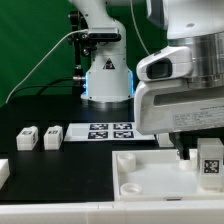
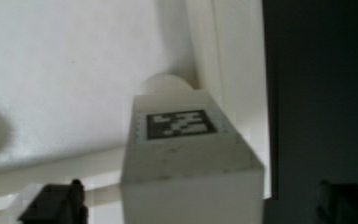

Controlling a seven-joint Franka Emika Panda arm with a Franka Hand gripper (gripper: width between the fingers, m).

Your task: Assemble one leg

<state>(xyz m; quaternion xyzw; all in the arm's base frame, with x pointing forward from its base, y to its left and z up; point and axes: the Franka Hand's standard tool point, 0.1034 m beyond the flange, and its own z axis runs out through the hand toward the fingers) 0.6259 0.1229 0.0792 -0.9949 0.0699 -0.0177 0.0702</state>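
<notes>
One leg point(image 2: 185, 140), a white block with a black-and-white marker, stands between my gripper's point(image 2: 201, 203) dark fingertips point(image 2: 55, 203). A gap shows on each side of it, so the jaws are open around it. In the exterior view this leg point(image 1: 209, 160) is upright at the right corner of the large white square piece point(image 1: 140, 172), under my gripper point(image 1: 200, 150). Two more legs point(image 1: 27, 137) point(image 1: 52, 136) lie on the black table at the exterior view's left.
The marker board point(image 1: 105, 131) lies flat behind the square piece. The arm's white base point(image 1: 105, 75) stands at the back with a cable running to the left. Another white part point(image 1: 3, 172) shows at the left edge.
</notes>
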